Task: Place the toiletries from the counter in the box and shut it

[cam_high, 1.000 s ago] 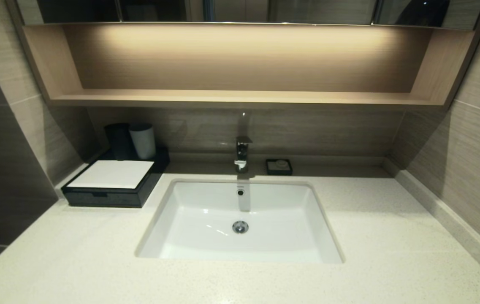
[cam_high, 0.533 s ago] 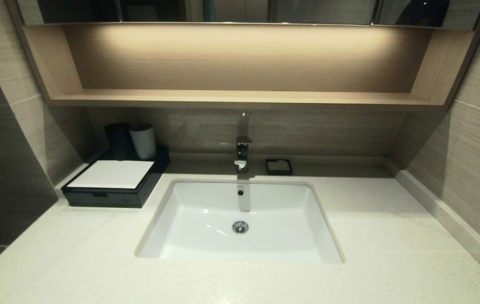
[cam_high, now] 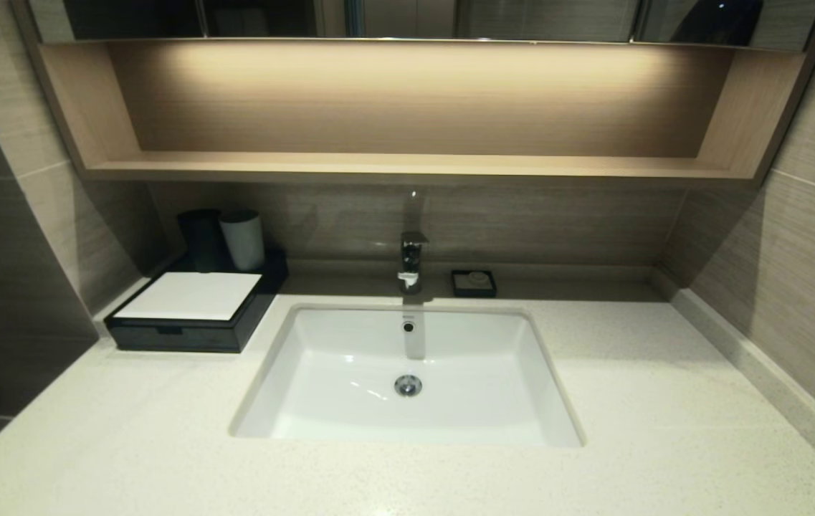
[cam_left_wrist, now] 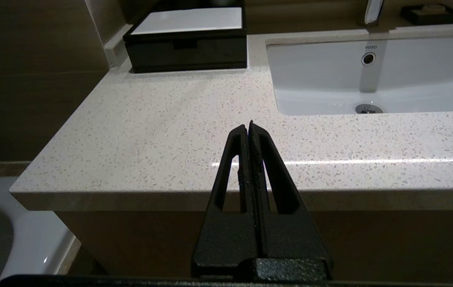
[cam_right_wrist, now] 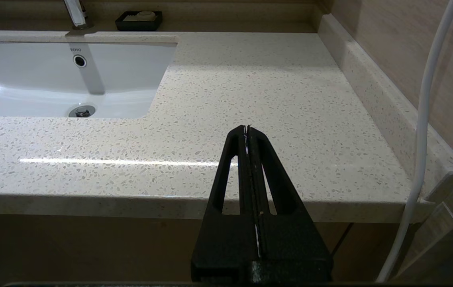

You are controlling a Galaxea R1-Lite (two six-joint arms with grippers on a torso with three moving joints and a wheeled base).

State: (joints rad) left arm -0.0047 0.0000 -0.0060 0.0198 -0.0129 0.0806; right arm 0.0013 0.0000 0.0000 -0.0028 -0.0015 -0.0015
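Cream speckled stone is stretching across the desk (cam_high: 665,401), with the white sink (cam_high: 407,373) sunk into its middle. No toothbrush or sachet is showing anywhere on it in any view, so the toiletries are probably already stowed. The box (cam_high: 196,309) is sitting at the back left corner, touching the wall trim, its notched drawer front lying flush with the case, which reads as closed. Two cups (cam_high: 224,239) are standing on its rear part, and a soap dish (cam_high: 474,282) is resting just right of the tap (cam_high: 411,261), both out of the working area.

Both arms are hanging back above the front edge, likely parked because nothing is left to carry. The left hand (cam_left_wrist: 249,124) is pointing toward the box side, fingers pressed together and gripping nothing. The right hand (cam_right_wrist: 247,127) is facing the bare right stretch, fingers likewise pressed together and carrying nothing.
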